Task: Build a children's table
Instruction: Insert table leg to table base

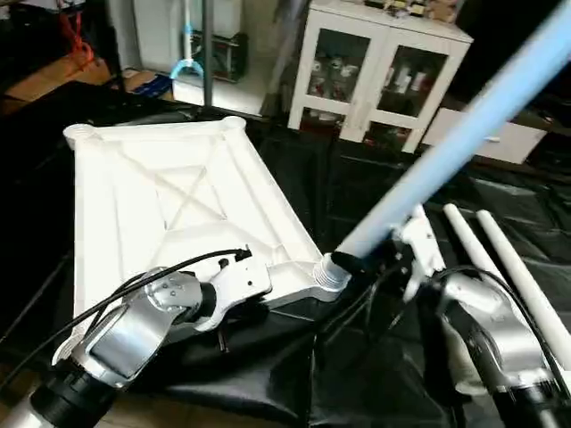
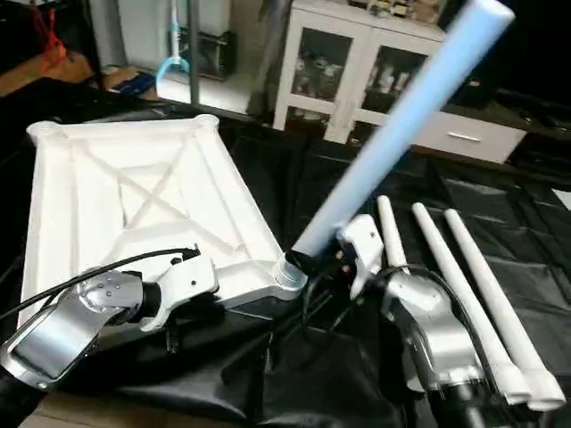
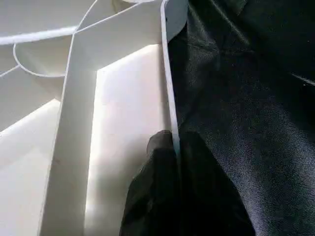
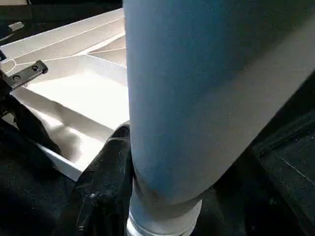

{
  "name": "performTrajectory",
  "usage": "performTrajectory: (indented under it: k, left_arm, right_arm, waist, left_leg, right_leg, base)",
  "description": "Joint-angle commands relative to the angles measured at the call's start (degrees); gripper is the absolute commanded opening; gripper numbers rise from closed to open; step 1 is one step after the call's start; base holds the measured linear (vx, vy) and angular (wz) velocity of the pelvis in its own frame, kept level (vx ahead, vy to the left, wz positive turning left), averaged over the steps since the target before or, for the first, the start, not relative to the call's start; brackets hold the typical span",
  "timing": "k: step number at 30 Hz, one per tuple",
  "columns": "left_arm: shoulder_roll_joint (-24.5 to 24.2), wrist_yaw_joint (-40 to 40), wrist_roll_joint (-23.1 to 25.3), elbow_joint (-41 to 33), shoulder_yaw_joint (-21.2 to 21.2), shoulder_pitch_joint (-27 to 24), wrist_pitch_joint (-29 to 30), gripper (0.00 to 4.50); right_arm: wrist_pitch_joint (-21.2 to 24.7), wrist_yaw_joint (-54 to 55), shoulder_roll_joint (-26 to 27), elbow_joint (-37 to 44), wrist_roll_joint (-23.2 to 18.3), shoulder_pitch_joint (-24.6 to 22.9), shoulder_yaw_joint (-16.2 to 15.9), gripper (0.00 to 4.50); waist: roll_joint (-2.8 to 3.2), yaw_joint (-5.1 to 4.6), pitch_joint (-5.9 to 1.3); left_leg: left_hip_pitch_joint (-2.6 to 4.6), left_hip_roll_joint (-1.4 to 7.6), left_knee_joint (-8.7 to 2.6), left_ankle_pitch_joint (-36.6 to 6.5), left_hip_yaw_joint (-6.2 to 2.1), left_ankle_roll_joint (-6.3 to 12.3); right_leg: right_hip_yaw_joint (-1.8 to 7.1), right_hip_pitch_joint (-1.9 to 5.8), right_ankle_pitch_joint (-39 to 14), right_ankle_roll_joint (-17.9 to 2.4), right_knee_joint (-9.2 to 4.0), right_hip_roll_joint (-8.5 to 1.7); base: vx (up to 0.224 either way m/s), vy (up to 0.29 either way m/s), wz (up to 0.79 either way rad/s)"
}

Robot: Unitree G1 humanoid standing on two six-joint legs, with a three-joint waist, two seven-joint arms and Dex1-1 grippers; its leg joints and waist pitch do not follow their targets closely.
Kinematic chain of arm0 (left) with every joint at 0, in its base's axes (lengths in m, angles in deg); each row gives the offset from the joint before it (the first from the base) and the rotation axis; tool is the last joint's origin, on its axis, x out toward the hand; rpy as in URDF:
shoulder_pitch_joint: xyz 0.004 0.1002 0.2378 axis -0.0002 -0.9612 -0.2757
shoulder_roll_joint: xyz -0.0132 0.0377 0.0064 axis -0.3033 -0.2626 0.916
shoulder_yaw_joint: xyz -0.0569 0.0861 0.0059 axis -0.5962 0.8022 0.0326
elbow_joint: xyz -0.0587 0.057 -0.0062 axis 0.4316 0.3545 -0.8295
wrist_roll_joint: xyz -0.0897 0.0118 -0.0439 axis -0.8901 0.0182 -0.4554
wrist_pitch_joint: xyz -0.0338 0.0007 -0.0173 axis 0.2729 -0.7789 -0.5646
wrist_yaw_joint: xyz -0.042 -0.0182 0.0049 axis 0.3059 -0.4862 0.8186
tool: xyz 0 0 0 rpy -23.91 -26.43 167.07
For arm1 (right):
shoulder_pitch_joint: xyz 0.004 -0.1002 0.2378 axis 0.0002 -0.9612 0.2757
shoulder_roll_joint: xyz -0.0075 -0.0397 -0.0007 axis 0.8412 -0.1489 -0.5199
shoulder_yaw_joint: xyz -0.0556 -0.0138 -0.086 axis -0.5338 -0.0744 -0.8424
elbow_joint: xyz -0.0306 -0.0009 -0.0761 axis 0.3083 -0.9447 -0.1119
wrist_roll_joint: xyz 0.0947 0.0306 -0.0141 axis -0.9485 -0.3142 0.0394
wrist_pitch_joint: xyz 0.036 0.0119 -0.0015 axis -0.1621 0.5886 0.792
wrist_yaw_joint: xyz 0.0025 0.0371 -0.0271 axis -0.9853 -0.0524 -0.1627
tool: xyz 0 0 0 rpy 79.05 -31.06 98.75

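Note:
The white tabletop (image 1: 161, 196) lies underside up on the black cover, its X ribs showing. My left gripper (image 1: 254, 303) is shut on the thin rim of its near edge; in the left wrist view the black fingers (image 3: 147, 196) pinch that rim wall (image 3: 170, 98) from both sides. My right gripper (image 1: 357, 263) is shut on a white leg (image 1: 446, 152) just above its threaded end (image 1: 332, 273). That end meets the tabletop's near right corner socket (image 1: 299, 278). The leg slants up and away to the right. One finger (image 4: 106, 187) presses against the tube (image 4: 197, 98).
Three more white legs (image 2: 446, 285) lie side by side on the black cover, two to the right of my right arm and one running beneath it. A white glass-door cabinet (image 1: 375, 76) stands behind the work surface. A dark pole (image 1: 207, 53) rises past the tabletop's far edge.

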Motion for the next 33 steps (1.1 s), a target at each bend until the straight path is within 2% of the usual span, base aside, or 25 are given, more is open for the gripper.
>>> performTrajectory:
  k: [1, 2, 4, 6, 7, 9, 12, 13, 17, 18, 19, 20, 21, 22, 23, 24, 25, 26, 27, 28, 29, 30, 31, 32, 33]
  left_arm:
    - [1.27, -0.98, -0.88, -0.78, 1.51, -0.4, -2.25, 0.0]
    - [1.3, -0.96, -0.85, -0.7, 1.47, -0.4, -2.42, 0.0]
    - [1.35, -0.93, -0.79, -0.65, 1.41, -0.42, -2.54, 0.0]
    - [1.38, -0.91, -0.73, -0.65, 1.37, -0.44, -2.65, 0.0]
    - [1.41, -0.87, -0.68, -0.61, 1.27, -0.47, -2.83, 0.0]
    - [1.43, -0.8, -0.65, -0.56, 1.21, -0.51, -3.03, 0.0]
    - [1.51, -0.7, -0.62, -0.52, 1.23, -0.46, -3.11, 0.0]
    - [1.68, -0.55, -0.5, -0.41, 1.23, -0.38, -3.13, 0.0]
    - [1.88, -0.42, -0.28, -0.18, 1.22, -0.28, -3.31, 0.0]
    - [1.88, -0.38, -0.25, -0.08, 1.27, -0.22, -3.41, 0.0]
    - [1.87, -0.37, -0.24, -0.07, 1.28, -0.21, -3.42, 0.0]
    - [1.79, -0.45, -0.2, -0.01, 1.37, -0.16, -3.5, 0.0]
    - [1.72, -0.58, -0.13, 0.05, 1.46, -0.09, -3.54, 0.0]
    - [1.66, -0.82, -0.01, 0.19, 1.57, 0.09, -3.66, 0.0]
    - [1.66, -0.87, 0.02, 0.22, 1.58, 0.14, -3.68, 0.0]
    - [1.63, -1.0, 0.11, 0.35, 1.65, 0.27, -3.78, 0.0]
    - [1.63, -1.02, 0.12, 0.38, 1.66, 0.3, -3.8, 0.0]
    - [1.65, -1.12, 0.19, 0.54, 1.69, 0.45, -3.9, 0.0]
    - [1.67, -1.15, 0.21, 0.58, 1.69, 0.48, -3.92, 0.0]
    - [1.72, -1.23, 0.29, 0.6, 1.66, 0.5, -3.93, 0.0]
    - [1.78, -1.26, 0.36, 0.62, 1.64, 0.5, -3.94, 0.0]
    - [1.81, -1.28, 0.42, 0.59, 1.65, 0.49, -3.94, 0.0]
    - [1.85, -1.28, 0.45, 0.58, 1.64, 0.48, -3.97, 0.0]
    - [1.87, -1.26, 0.47, 0.55, 1.63, 0.44, -4.02, 0.0]
    - [1.91, -1.2, 0.48, 0.48, 1.6, 0.36, -4.02, 0.0]
  right_arm:
    - [4.56, 2.28, -0.41, -7.61, 3.63, -1.55, -1.47, 1.86]
    - [4.61, 2.46, -0.23, -8.55, 3.39, -0.39, -0.91, 1.86]
    - [4.89, 2.35, -0.24, -9.04, 2.95, 0.39, -0.47, 1.86]
    - [5.14, 2.42, -0.28, -9.4, 2.61, 0.89, -0.08, 1.86]
    - [5.83, 2.17, -0.26, -10.06, 2.09, 1.59, 0.51, 1.85]
    - [6.12, 2.18, -0.17, -11.26, 1.77, 2.42, 1.08, 1.85]
    - [7.2, 1.64, -0.32, -12.01, 1.29, 2.97, 1.17, 1.85]
    - [10.01, 1.01, -0.64, -12.76, 0.64, 3.29, 0.97, 1.85]
    - [10.19, 1.34, -1.04, -15.2, 2.12, 3.97, 0.09, 1.85]
    - [9.49, 2.05, -0.28, -16.44, 1.68, 5.06, 1.0, 1.85]
    - [9.35, 2.19, -0.11, -16.67, 1.55, 5.28, 1.21, 1.85]
    - [9.2, 2.52, 0.08, -17.32, 1.61, 6.26, 1.38, 1.85]
    - [9.03, 2.5, 0.04, -17.92, 1.75, 7.22, 1.24, 1.85]
    - [8.48, 2.18, -0.36, -18.83, 2.48, 8.78, 0.53, 1.85]
    - [8.38, 2.09, -0.46, -19.02, 2.64, 9.1, 0.36, 1.85]
    - [8.29, 1.72, -0.67, -19.42, 2.82, 9.93, 0.09, 1.85]
    - [8.29, 1.66, -0.7, -19.48, 2.84, 10.08, 0.07, 1.85]
    - [8.27, 1.23, -0.92, -19.81, 3.1, 10.94, -0.14, 1.85]
    - [8.27, 1.08, -0.99, -19.89, 3.22, 11.18, -0.21, 1.85]
    - [7.94, 0.49, -1.31, -20.14, 3.69, 11.71, -0.64, 1.85]
    - [7.19, 0.39, -1.54, -20.46, 4.3, 12.19, -0.94, 1.85]
    - [6.83, 0.52, -1.56, -20.62, 4.39, 12.6, -0.81, 1.85]
    - [6.23, 0.38, -1.52, -20.56, 4.29, 12.88, -0.65, 1.85]
    - [5.46, 0.18, -1.48, -20.3, 4.17, 12.92, -0.51, 1.85]
    - [4.82, -0.05, -1.37, -19.54, 3.8, 12.67, -0.23, 1.85]
  waist:
    - [0.85, -1.03, -0.34]
    - [0.72, -1.25, -0.39]
    - [1.03, -1.45, -0.22]
    - [1.15, -1.7, -0.1]
    - [1.11, -2.03, 0.06]
    - [1.36, -2.33, 0.09]
    - [1.16, -2.44, 0.13]
    - [1.07, -2.48, 0.14]
    - [1.22, -2.56, 0.25]
    - [1.44, -2.62, 0.32]
    - [1.33, -2.77, 0.38]
    - [1.84, -2.9, 0.52]
    - [1.85, -3.12, 0.46]
    - [2.42, -3.15, 0.65]
    - [2.42, -3.15, 0.65]
    - [2.83, -2.39, 0.5]
    - [2.66, -2.03, 0.86]
    - [2.1, -1.61, 0.66]
    - [1.84, -1.16, 0.39]
    - [0.74, -1.6, 0.59]
    - [0.99, -1.73, 0.97]
    - [2.18, -2.19, 1.19]
    - [3.05, -1.9, 1.24]
    - [4.31, 1.5, 1.37]
    - [3.53, 2.74, 1.27]
  left_leg:
    - [1.08, 2.26, -5.61, -36.82, -2.39, -2.99]
    - [1.16, 2.29, -5.76, -38.1, -2.65, -3.21]
    - [1.16, 2.37, -6.04, -39.9, -2.97, -3.62]
    - [1.65, 2.36, -6.07, -41.92, -3.1, -3.82]
    - [1.94, 2.42, -6.14, -43.16, -3.2, -3.86]
    - [2.11, 2.57, -6.36, -44.17, -3.33, -4.25]
    - [1.93, 2.44, -6.44, -43.72, -3.31, -4.24]
    - [1.81, 2.37, -6.41, -43.15, -3.44, -4.16]
    - [1.74, 2.37, -6.45, -43.8, -3.57, -4.45]
    - [1.84, 2.35, -6.53, -44.53, -3.6, -4.56]
    - [1.83, 2.34, -6.58, -44.96, -3.63, -4.49]
    - [1.95, 2.42, -6.88, -46.89, -3.78, -4.77]
    - [1.84, 2.52, -7.15, -47.95, -3.89, -4.86]
    - [1.46, 2.82, -8.18, -50.18, -3.85, -5.28]
    - [1.46, 2.82, -8.18, -50.18, -3.85, -5.28]
    - [0.13, 3.46, -10.24, -51.77, -3.23, -5.54]
    - [0.06, 3.57, -11.2, -52.38, -2.52, -5.63]
    - [0.96, 3.02, -10.97, -50.1, -1.19, -4.99]
    - [2.43, 2.36, -9.12, -46.9, -0.94, -4.82]
    - [5.4, 0.42, -3.76, -37.68, -1.11, -2.79]
    - [4.61, 0.53, -3.19, -33.62, -1.66, -1.81]
    - [1.45, 2.49, -6.56, -38.0, -3.36, -2.98]
    - [0.08, 3.6, -8.82, -43.7, -3.97, -4.17]
    - [-4.53, 3.9, -14.08, -54.23, -1.55, -5.64]
    - [-3.13, 3.81, -14.34, -51.94, 0.25, -3.67]
  right_leg:
    - [1.3, -1.12, -40.82, -2.13, -6.34, -4.03]
    - [0.51, -0.82, -40.39, -2.06, -6.45, -4.14]
    - [0.13, -0.67, -39.89, -2.11, -6.63, -4.23]
    - [-0.41, -0.86, -39.6, -2.21, -6.96, -4.15]
    - [-1.03, -0.77, -39.15, -2.44, -7.17, -4.27]
    - [-1.49, -0.39, -37.91, -2.68, -7.27, -4.44]
    - [-1.43, -0.34, -38.52, -2.57, -7.36, -4.83]
    - [-1.36, -0.29, -39.44, -2.48, -7.4, -5.11]
    - [-1.46, -0.43, -40.31, -2.21, -7.47, -5.23]
    - [-1.54, -0.58, -40.36, -2.11, -7.54, -5.14]
    - [-1.77, -0.58, -40.68, -1.97, -7.62, -5.06]
    - [-2.36, -0.46, -40.49, -1.83, -7.78, -4.78]
    - [-2.8, 0.05, -38.72, -2.0, -7.44, -4.62]
    - [-3.18, 0.67, -35.53, -2.64, -6.64, -4.13]
    - [-3.18, 0.67, -35.53, -2.64, -6.64, -4.13]
    - [-2.46, 2.5, -28.34, -3.95, -3.27, -3.47]
    - [-2.46, 2.2, -27.73, -4.48, -2.92, -2.91]
    - [-2.24, 1.43, -29.33, -4.4, -3.24, -2.7]
    - [-1.44, 0.05, -33.36, -4.04, -4.95, -3.78]
    - [-1.92, -3.01, -46.05, -1.5, -10.25, -6.3]
    - [-2.28, -1.83, -50.01, -0.41, -11.03, -7.59]
    - [-5.14, 2.2, -44.81, 1.02, -8.86, -5.95]
    - [-4.97, 4.08, -36.26, -0.48, -5.34, -4.76]
    - [-4.9, 7.62, -13.75, -4.31, 5.13, -1.59]
    - [-3.82, 5.55, -9.06, -4.11, 5.38, -0.86]
  base:
    - [0.0, 0.0, 0.0]
    - [0.0, 0.0, 0.0]
    - [0.0, 0.0, 0.0]
    - [0.0, 0.0, 0.0]
    - [0.0, 0.0, 0.0]
    - [0.0, 0.0, 0.0]
    - [0.0, 0.0, 0.0]
    - [0.0, 0.0, 0.0]
    - [0.0, 0.0, 0.0]
    - [0.0, 0.0, 0.0]
    - [0.0, 0.0, 0.0]
    - [0.0, 0.0, 0.0]
    - [0.0, 0.0, 0.0]
    - [0.0, 0.0, 0.0]
    - [0.0, 0.0, 0.0]
    - [0.0, 0.0, 0.0]
    - [0.0, 0.0, 0.0]
    - [-0.021, -0.054, 0.21]
    - [-0.021, -0.054, 0.21]
    - [0.018, -0.073, 0.13]
    - [0.025, -0.017, -0.2]
    - [0.025, -0.017, -0.2]
    - [0.014, 0.043, -0.3]
    - [0.0, 0.0, 0.0]
    - [0.0, 0.0, 0.0]
